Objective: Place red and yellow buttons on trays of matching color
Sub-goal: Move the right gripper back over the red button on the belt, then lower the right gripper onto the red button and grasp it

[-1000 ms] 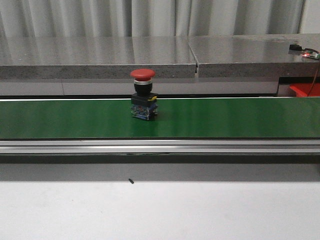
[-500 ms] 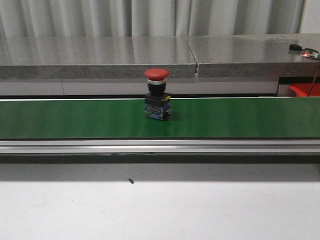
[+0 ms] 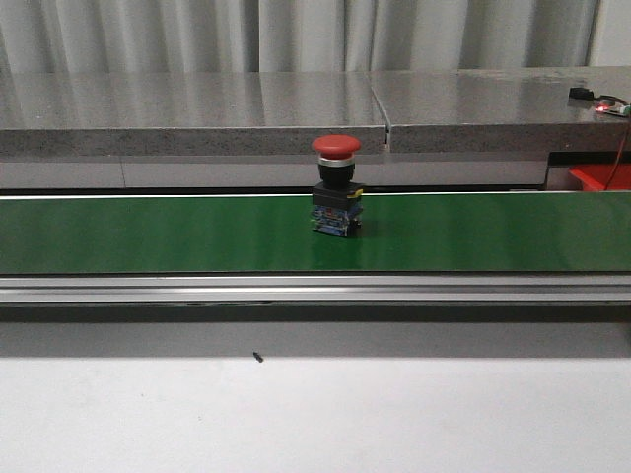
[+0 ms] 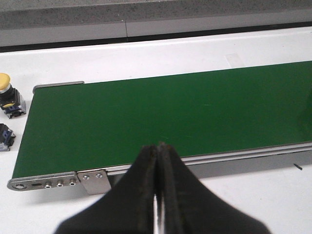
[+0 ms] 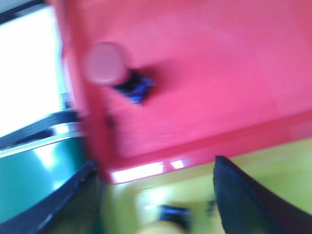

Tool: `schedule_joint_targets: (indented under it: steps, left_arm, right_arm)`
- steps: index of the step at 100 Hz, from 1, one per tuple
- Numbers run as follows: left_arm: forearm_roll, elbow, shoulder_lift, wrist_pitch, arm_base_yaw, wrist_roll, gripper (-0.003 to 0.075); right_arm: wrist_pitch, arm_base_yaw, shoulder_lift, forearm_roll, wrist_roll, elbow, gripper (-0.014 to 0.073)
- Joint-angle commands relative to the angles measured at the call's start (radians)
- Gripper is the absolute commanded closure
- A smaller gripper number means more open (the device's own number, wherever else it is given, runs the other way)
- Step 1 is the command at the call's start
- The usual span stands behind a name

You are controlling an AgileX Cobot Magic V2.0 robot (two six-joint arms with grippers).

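A long green conveyor belt [image 3: 148, 236] with a silver metal frame runs from nine o'clock to three o'clock across the white worktop [image 3: 315, 414], seen from the front. Behind it sits a grey speckled stone ledge [image 3: 197, 108].

At the belt's centre, toward its twelve o'clock edge, a red mushroom-head push button on a black and blue switch body [image 3: 337, 185] stands upright.

At three o'clock in the front view, a corner of the red plastic tray [image 3: 599, 177] shows. My right wrist camera, blurred, looks down on that tray [image 5: 204, 73]; a second red-capped button [image 5: 117, 73] lies inside it. Beside it is a yellow plastic tray [image 5: 273, 175], with a dark object in it that is too blurred to identify.

My right end effector [image 5: 156, 204] is spread wide and holds nothing. My left end effector [image 4: 157, 195] has its dark fingers pressed together, empty, above the belt's near edge.

Beyond the belt's end, a yellow-capped push button [image 4: 9, 92] stands on the worktop.
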Motion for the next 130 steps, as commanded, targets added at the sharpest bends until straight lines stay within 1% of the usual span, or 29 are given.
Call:
schedule_joint_targets:
  steps: [1, 19, 33, 49, 68, 80, 101, 130]
  left_arm:
    - [-0.022, -0.028, -0.001, -0.072, -0.01, -0.011, 0.0741]
    - [-0.022, -0.028, -0.001, -0.072, -0.01, -0.011, 0.0741]
    - [-0.022, -0.028, -0.001, -0.072, -0.01, -0.011, 0.0741]
    - [-0.022, -0.028, -0.001, -0.072, -0.01, -0.011, 0.0741]
    - [-0.022, -0.028, -0.001, -0.072, -0.01, -0.011, 0.0741]
    - [-0.022, -0.028, -0.001, -0.072, -0.01, -0.011, 0.0741]
    - [-0.022, -0.028, -0.001, -0.072, -0.01, -0.011, 0.0741]
    - [-0.022, -0.028, -0.001, -0.072, -0.01, -0.011, 0.0741]
  right_arm:
    - [0.015, 0.066, -0.082, 0.032, -0.026, -0.031, 0.0094]
    - [0.05, 0.232, -0.131, 0.029, -0.056, -0.031, 0.0094]
    - [0.101, 0.361, -0.134, 0.028, -0.077, -0.031, 0.0094]
    - [0.141, 0.497, -0.134, -0.031, -0.077, -0.031, 0.0094]
    - [0.143, 0.615, -0.133, -0.091, -0.089, -0.031, 0.0094]
    - [0.141, 0.672, -0.133, -0.091, -0.138, -0.031, 0.0094]
    - [0.085, 0.743, -0.133, -0.091, -0.162, -0.031, 0.0094]
    - [0.054, 0.754, -0.116, -0.083, -0.165, -0.039, 0.0094]
